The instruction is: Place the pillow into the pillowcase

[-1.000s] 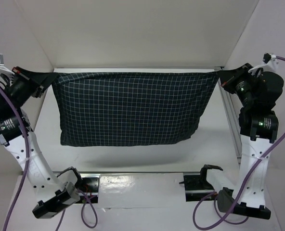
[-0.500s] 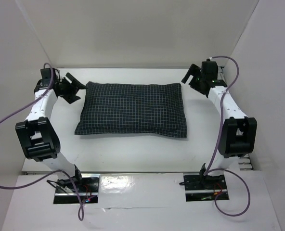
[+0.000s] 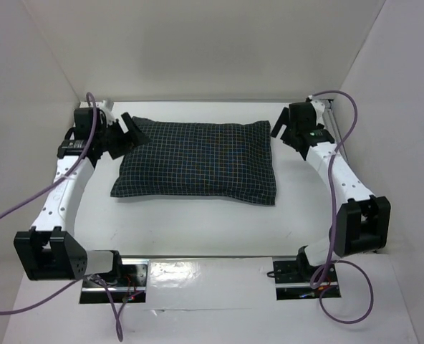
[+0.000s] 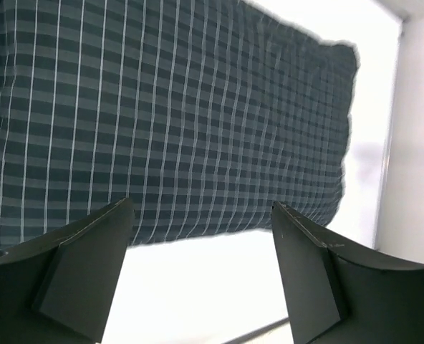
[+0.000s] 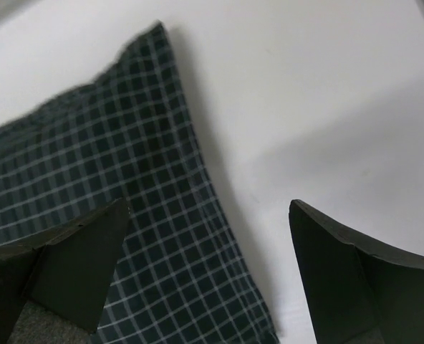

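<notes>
The pillowcase [image 3: 198,161], dark with a fine white check, lies plump and flat in the middle of the white table. The pillow is hidden; no cream fabric shows in any view. My left gripper [image 3: 128,135] hovers at the pillowcase's far left corner, open and empty. In the left wrist view the checked pillowcase [image 4: 169,115] fills the upper frame beyond the left gripper [image 4: 201,208]. My right gripper [image 3: 279,129] stands open just off the far right corner. In the right wrist view the pillowcase [image 5: 90,172] lies under the left fingertip [image 5: 90,251] of the right gripper [image 5: 208,208].
White walls close in the table on the back, left and right. A metal rail [image 3: 335,125] runs along the right wall. The arms' base plates [image 3: 298,276] and purple cables [image 3: 18,208] sit at the near edge.
A second ago both grippers held the pillowcase up by its top corners, stretched wide. Both have let go, and it now lies on the table. The left gripper has since moved nearer its corner.
</notes>
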Robot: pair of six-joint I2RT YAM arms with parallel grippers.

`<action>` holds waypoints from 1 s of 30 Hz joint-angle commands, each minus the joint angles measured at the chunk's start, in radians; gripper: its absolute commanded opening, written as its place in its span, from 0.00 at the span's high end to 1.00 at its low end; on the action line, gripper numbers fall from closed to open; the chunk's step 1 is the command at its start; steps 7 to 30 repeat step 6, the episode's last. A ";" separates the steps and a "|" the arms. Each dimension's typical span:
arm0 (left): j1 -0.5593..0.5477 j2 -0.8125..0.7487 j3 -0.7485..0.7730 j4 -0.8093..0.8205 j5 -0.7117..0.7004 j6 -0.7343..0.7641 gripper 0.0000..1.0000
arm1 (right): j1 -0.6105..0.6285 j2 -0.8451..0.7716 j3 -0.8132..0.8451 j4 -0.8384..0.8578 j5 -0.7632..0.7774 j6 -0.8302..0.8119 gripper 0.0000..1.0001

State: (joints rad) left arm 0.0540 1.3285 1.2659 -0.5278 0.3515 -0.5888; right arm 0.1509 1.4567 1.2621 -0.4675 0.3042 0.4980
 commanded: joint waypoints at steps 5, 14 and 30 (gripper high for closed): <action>-0.043 -0.126 -0.007 -0.034 -0.011 0.066 0.10 | 0.006 -0.085 -0.013 -0.102 0.148 -0.013 0.02; -0.043 -0.126 -0.007 -0.044 -0.011 0.079 0.10 | -0.004 -0.094 -0.013 -0.102 0.139 -0.022 0.02; -0.043 -0.126 -0.007 -0.044 -0.011 0.079 0.10 | -0.004 -0.094 -0.013 -0.102 0.139 -0.022 0.02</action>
